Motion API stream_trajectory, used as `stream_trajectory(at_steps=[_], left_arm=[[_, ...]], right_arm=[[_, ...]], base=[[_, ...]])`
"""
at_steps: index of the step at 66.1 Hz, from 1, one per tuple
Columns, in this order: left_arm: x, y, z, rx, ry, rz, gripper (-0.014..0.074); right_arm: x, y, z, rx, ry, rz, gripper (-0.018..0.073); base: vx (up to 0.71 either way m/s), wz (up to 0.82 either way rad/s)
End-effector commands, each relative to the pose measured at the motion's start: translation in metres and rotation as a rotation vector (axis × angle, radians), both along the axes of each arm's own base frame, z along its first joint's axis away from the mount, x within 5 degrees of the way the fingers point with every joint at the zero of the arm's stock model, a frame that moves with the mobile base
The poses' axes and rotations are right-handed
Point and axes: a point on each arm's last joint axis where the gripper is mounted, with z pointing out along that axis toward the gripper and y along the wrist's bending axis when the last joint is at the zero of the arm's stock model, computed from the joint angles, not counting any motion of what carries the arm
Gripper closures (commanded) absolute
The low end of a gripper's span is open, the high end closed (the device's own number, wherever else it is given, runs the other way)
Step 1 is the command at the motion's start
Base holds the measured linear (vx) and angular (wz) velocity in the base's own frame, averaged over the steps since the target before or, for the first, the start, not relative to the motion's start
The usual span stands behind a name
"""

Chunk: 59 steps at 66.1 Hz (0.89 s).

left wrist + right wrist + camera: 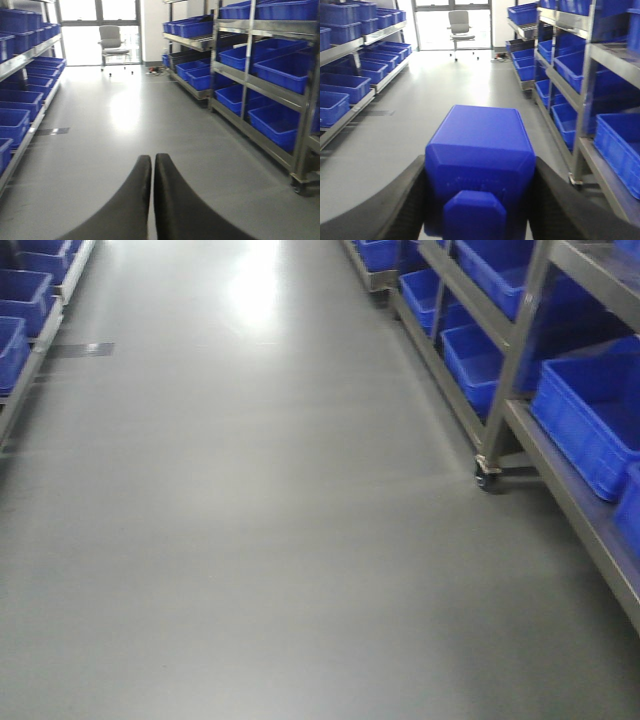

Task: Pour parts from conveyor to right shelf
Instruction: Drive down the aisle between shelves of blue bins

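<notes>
A bright-blue block-shaped part (480, 160) with a stud on its near face fills the right wrist view, and my right gripper (480, 172) is shut on it, one dark finger pressed against each side. My left gripper (152, 162) is shut with nothing between its black fingertips, held over the grey floor. The right shelf (520, 390) is a steel rack with deep blue bins (590, 425); it runs along the right of the aisle in the front view, and the right shelf (585, 100) stands close on the right in the right wrist view. The conveyor is out of view.
Another rack of blue bins (20, 100) lines the left side of the aisle. A castor wheel (488, 476) of the right rack sits on the floor. An office chair (113, 42) stands at the far end by bright windows. The grey floor (260, 520) runs between the racks.
</notes>
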Motion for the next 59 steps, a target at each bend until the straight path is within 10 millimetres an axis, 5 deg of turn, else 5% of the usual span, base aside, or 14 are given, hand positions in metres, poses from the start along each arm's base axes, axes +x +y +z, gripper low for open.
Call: stream_trajectory(at_steps=[1,59], left_arm=[[-0.0021,0.0000,0.0144,-0.018,-0.110,-0.001,0.0603],[-0.0021,0.0000,0.0144,-0.018,-0.110,-0.001,0.0603]], right_arm=[[-0.0014,-0.0004,0.0153,0.001,-0.101,-0.005,0.0564],[-0.0014,-0.0004,0.0147,0.000,-0.094,-0.005,0.0564]], base=[[0.20,0.42],[0.44,0.08]])
